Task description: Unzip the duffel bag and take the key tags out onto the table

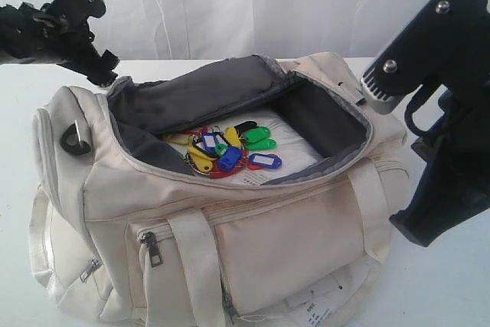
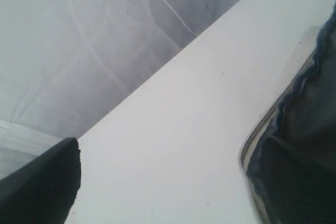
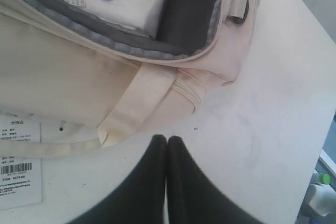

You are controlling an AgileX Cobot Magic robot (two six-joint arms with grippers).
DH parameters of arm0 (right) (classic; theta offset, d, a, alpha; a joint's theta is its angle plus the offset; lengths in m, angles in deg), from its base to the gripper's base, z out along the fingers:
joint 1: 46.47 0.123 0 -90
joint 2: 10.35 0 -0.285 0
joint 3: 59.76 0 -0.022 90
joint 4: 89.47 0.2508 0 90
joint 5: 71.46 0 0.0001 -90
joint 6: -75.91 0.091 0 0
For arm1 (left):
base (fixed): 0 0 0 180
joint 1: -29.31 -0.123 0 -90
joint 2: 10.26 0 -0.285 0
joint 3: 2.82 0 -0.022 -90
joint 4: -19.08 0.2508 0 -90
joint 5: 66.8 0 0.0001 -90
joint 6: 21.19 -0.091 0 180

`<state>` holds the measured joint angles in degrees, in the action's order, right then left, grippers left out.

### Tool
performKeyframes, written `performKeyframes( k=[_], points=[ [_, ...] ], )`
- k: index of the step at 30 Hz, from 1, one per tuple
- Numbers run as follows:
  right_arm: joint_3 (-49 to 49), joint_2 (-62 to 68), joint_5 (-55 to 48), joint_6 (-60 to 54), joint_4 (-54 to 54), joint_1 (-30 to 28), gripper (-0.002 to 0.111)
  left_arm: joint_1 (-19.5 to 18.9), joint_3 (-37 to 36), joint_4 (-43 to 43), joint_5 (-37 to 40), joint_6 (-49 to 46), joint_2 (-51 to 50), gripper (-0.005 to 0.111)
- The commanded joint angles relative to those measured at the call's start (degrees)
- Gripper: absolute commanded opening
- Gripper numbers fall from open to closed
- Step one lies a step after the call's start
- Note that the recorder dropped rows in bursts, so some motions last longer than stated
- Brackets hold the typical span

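Note:
The cream duffel bag (image 1: 291,243) lies on the white table (image 1: 452,289) with its top zipper undone and its dark grey lining showing. The key tags (image 1: 226,151), red, blue, green, yellow and black, lie in a bunch inside it on a white packet. My left gripper (image 1: 106,73) hangs just above the bag's back left rim; its two fingers (image 2: 50,179) show wide apart, one over bare table (image 2: 184,129) and one by the bag's dark rim, so it is open and empty. My right gripper (image 3: 167,139) is shut on nothing, above the table by the bag's webbing strap (image 3: 142,103).
A white printed paper label (image 3: 18,166) lies on the table at the bag's front. A black ring (image 1: 76,137) sits on the bag's left end. A white curtain (image 1: 245,5) hangs behind. Past the table edge stands a bottle with a green cap (image 3: 323,182).

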<state>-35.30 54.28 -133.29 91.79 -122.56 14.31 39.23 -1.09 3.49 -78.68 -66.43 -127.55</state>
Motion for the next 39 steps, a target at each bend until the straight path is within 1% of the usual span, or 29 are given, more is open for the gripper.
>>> performKeyframes(
  k=[1,2,3,4,5,6,7,8,9,10,11,12,13,14,17,19,21,24,26,28,31,33,36,39],
  points=[
    [0.3,-0.3,0.8,-0.2,-0.5,-0.3,0.000,-0.1,0.4,-1.1,7.8,0.3,7.4,0.093],
    [0.3,-0.3,0.6,-0.1,-0.3,-0.3,0.000,-0.1,0.4,-1.4,10.9,0.3,9.2,0.093],
    [0.3,-0.3,0.3,0.0,0.1,-0.3,0.000,-0.1,0.4,-1.8,17.3,0.5,12.9,0.093],
    [0.3,-0.3,0.1,0.0,0.2,-0.3,0.000,-0.1,0.4,-1.8,21.2,0.5,14.9,0.092],
    [0.3,-0.3,-0.6,0.0,0.5,-0.3,0.000,-0.1,0.4,-1.6,29.1,2.5,19.0,0.091],
    [0.3,-0.3,-1.3,0.0,1.0,-0.3,0.000,-0.1,0.4,0.1,37.0,7.4,22.8,0.084],
    [0.3,-0.3,-1.5,0.0,1.9,-0.3,0.000,-0.1,0.4,2.1,40.9,11.0,24.8,0.079],
    [0.3,-0.3,-2.3,0.0,3.3,-0.3,0.000,-0.1,0.4,7.3,48.2,18.7,28.4,0.066],
    [0.3,-0.3,-2.6,0.0,4.2,-0.3,0.000,-0.1,0.4,10.2,52.4,21.8,30.1,0.057],
    [0.3,-0.3,-3.4,0.0,5.9,-0.3,0.000,-0.1,0.4,14.9,60.1,25.8,33.1,0.040],
    [0.3,-0.3,-3.5,0.0,6.8,-0.3,0.000,-0.1,0.4,17.0,64.2,26.8,34.5,0.029],
    [0.3,-0.3,-3.5,0.0,7.0,-0.3,0.000,-0.1,-0.2,17.8,68.7,27.7,37.7,0.010],
    [0.3,-0.3,-3.3,0.0,7.0,-0.3,0.000,-0.1,-1.2,17.8,69.0,27.9,39.7,0.000],
    [0.3,-0.3,-3.0,0.2,7.0,-0.3,0.000,-0.1,-3.9,17.5,68.9,27.9,43.7,0.000],
    [0.3,-0.3,-1.6,0.8,6.8,-0.3,0.000,-0.1,-8.4,17.1,68.9,27.9,50.4,0.000],
    [0.3,-0.3,0.2,0.8,6.4,-0.3,0.000,-0.1,-11.8,16.0,67.3,28.2,55.2,0.000],
    [0.3,-0.3,2.3,0.9,6.3,-0.3,0.000,0.0,-15.8,13.0,64.1,28.8,59.8,0.000],
    [0.3,-0.1,6.1,3.1,4.8,-0.3,0.000,0.2,-21.9,4.9,58.8,26.3,65.8,0.000],
    [0.3,0.6,8.3,5.5,1.5,-0.3,0.000,1.3,-26.7,0.8,53.3,21.5,68.9,0.000],
    [0.3,1.7,10.2,6.5,-3.2,-0.3,0.000,2.9,-31.2,-0.7,47.8,17.5,70.6,0.000],
    [0.3,3.8,11.8,9.0,-12.1,-0.3,0.000,6.1,-38.6,-0.7,37.6,15.9,71.1,0.000],
    [0.3,5.4,12.8,10.1,-16.5,-0.3,0.000,8.7,-43.3,-0.7,29.1,15.9,71.1,0.000],
    [0.3,7.5,14.2,11.4,-18.5,-0.3,0.000,12.2,-48.9,-0.7,18.0,15.9,71.1,0.000],
    [0.3,9.7,15.6,12.5,-18.0,-0.3,0.000,15.4,-51.9,-0.4,9.0,15.9,71.1,0.000]
  ],
)
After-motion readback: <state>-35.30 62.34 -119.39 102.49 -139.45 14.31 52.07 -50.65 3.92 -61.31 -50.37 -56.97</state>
